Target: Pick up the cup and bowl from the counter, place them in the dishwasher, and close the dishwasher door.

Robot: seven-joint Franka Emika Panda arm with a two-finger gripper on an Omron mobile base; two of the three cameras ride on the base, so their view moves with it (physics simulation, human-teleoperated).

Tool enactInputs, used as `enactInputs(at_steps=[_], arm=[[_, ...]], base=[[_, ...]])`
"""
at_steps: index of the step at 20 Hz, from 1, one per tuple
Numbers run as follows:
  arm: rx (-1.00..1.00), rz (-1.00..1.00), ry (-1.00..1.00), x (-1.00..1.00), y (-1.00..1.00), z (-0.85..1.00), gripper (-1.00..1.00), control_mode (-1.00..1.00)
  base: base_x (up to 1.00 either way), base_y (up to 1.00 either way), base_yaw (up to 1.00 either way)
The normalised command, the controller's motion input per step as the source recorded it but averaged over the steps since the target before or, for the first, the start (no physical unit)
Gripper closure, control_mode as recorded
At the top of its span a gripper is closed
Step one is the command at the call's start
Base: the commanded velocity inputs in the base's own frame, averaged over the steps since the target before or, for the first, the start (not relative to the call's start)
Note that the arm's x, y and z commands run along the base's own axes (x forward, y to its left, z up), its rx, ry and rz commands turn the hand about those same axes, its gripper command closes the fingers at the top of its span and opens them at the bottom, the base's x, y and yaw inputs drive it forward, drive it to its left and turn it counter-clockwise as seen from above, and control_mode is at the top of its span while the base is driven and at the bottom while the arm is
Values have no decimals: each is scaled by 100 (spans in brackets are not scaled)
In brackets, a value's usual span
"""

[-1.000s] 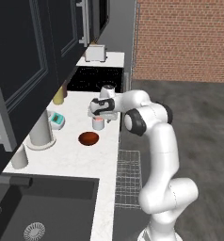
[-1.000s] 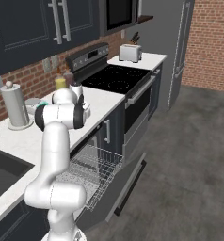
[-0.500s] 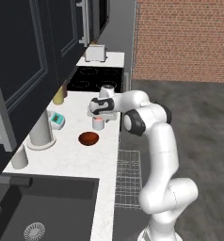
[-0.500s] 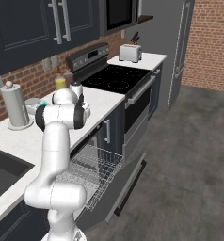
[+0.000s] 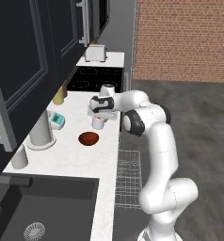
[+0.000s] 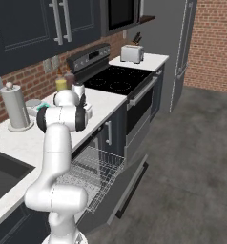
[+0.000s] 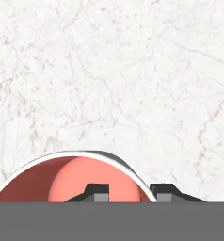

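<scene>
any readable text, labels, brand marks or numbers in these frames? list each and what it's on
None readable.
The cup, bowl, toaster, yellow bottle and paper towel roll carry no markings.
The stove's back panel has controls, too small to read.

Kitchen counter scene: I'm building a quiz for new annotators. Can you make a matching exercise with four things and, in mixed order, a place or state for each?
Things:
1. cup
2. bowl
3. dishwasher
4. toaster

Places or states:
A. door down, wire rack pulled out
B. on the far counter beyond the stovetop
C. directly under the pincer, one finger inside its rim and one outside
D. resting alone on the counter, nearer the sink than the cup

Pairs: 1-C, 2-D, 3-A, 4-B
</scene>
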Motion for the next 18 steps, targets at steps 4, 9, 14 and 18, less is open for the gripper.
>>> enactInputs(at_steps=[4, 9, 14, 18], arm=[[1, -3, 0, -22, -20, 0, 100, -100], [0, -7, 0, -46, -53, 0, 100, -100], [0, -11, -1, -66, -89, 0, 100, -100], [0, -10, -3, -82, -100, 0, 100, -100]], base=[[0, 0, 0], [0, 0, 0], [0, 0, 0], [0, 0, 0]])
